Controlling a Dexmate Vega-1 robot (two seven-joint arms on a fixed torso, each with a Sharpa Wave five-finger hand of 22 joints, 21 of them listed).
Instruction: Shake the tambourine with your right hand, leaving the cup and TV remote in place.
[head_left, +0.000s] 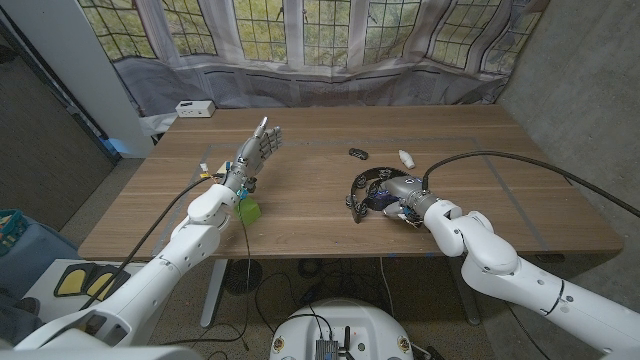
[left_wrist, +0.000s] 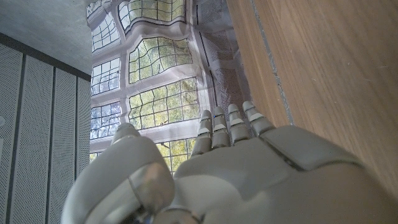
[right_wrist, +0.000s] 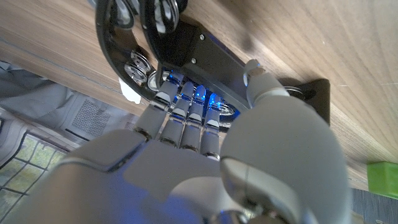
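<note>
On the desk (head_left: 300, 215), my right hand (head_left: 400, 195) wraps its fingers round the tambourine (head_left: 368, 190); lifting and shaking remain; left hand (head_left: 255, 150) spread

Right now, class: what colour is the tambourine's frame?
Black, with silver jingles. The tambourine shows this best in the right wrist view, at the right hand's fingers.

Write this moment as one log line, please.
right hand: grips tambourine on table | left hand: open, raised | green cup: untouched

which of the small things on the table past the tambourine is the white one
The white one is the small object nearer the robot's right side; the dark object lies beside it, toward the table's middle. Both lie beyond the tambourine.
</note>
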